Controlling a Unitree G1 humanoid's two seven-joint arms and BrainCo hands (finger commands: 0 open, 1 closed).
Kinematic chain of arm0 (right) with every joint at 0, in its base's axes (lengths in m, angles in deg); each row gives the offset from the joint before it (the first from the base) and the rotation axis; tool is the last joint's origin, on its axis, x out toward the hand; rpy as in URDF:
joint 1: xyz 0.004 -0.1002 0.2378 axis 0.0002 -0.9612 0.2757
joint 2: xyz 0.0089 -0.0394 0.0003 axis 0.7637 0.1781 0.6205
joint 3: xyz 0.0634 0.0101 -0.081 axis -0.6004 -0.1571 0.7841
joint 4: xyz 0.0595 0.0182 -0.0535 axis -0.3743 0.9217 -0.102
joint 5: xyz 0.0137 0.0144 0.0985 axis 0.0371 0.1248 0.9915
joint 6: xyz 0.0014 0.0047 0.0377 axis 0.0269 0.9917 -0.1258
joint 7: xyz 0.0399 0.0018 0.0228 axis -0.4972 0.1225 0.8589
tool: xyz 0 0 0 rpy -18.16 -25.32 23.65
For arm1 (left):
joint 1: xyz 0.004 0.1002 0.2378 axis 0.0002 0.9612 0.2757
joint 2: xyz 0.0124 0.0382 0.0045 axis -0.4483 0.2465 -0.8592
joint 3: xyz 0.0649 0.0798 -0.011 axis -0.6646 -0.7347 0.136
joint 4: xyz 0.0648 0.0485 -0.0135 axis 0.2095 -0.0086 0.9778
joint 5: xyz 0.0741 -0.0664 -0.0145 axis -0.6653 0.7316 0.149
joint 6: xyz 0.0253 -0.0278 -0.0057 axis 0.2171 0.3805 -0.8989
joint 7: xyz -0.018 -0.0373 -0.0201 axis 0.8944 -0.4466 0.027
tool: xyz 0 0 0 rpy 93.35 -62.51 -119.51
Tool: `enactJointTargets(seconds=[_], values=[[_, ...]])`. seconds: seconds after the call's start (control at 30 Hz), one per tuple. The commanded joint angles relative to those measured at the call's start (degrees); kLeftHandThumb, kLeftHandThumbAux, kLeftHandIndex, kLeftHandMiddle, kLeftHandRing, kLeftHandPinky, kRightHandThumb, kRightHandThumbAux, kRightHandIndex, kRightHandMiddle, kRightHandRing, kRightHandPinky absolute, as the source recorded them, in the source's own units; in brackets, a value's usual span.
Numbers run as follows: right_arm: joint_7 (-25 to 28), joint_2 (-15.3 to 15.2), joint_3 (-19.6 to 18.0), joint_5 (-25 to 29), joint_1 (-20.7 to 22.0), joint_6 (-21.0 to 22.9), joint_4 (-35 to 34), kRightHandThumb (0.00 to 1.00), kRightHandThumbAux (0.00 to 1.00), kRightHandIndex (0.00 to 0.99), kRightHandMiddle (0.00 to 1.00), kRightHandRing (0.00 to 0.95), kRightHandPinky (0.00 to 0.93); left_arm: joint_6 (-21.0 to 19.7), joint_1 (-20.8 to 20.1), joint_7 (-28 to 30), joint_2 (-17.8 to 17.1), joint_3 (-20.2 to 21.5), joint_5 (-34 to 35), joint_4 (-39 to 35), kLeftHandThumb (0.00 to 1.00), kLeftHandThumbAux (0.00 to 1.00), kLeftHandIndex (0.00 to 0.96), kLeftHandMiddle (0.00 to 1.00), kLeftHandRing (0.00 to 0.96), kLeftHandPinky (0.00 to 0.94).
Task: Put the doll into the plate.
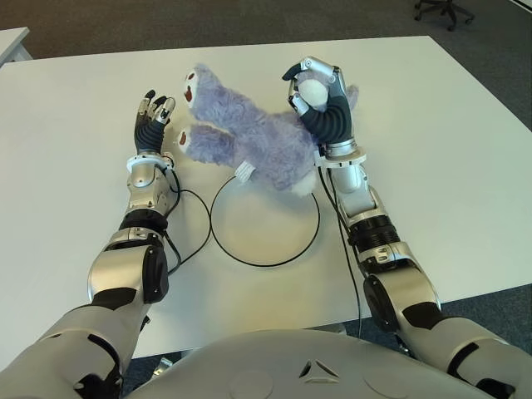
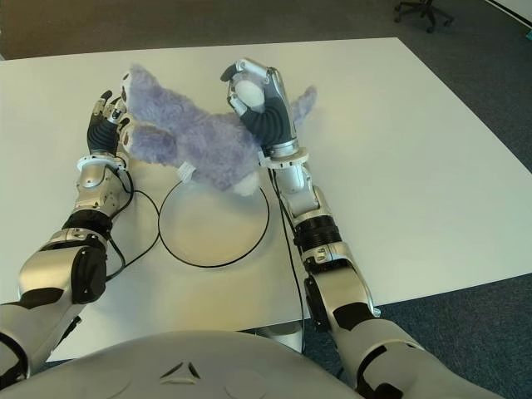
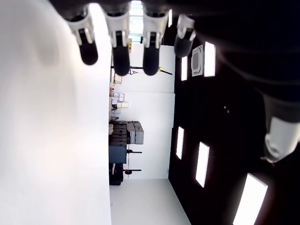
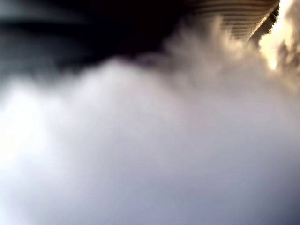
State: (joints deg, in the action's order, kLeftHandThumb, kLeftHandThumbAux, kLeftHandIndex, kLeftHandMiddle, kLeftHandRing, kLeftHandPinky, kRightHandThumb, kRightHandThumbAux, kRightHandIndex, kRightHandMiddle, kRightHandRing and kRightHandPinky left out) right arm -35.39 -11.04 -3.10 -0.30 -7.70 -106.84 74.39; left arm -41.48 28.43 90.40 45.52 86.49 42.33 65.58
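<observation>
The right hand (image 1: 320,91), in the upper centre of the frame, has its fingers curled tight around the purple doll (image 1: 249,137), held over the far rim of the plate (image 1: 264,220). The left hand (image 1: 154,116), at upper left just beside the doll's paws, has its fingers straight and holds nothing.

You get 2 head views looking forward and down over the robot's chest at the white table (image 1: 432,150); both share the same scene, the doll (image 1: 258,137), the plate (image 1: 264,223) and both arms, from slightly offset positions. Your left wrist view looks out past the left hand's fingers (image 3: 121,58), along the table edge toward a far room. Your right wrist view sits so close to the doll's fur (image 4: 150,154) that it fills the picture.
</observation>
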Motion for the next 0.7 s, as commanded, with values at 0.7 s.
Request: enactJointTargets(seconds=[0.7], values=[[0.0, -0.7, 2.5, -2.6, 0.3, -2.4, 3.9, 0.703, 0.714, 0.438, 0.895, 0.886, 0.879, -3.0, 3.8, -0.7, 2.0, -0.2, 0.0, 2.3, 0.000, 0.512, 0.045, 0.142, 0.123, 0.093]])
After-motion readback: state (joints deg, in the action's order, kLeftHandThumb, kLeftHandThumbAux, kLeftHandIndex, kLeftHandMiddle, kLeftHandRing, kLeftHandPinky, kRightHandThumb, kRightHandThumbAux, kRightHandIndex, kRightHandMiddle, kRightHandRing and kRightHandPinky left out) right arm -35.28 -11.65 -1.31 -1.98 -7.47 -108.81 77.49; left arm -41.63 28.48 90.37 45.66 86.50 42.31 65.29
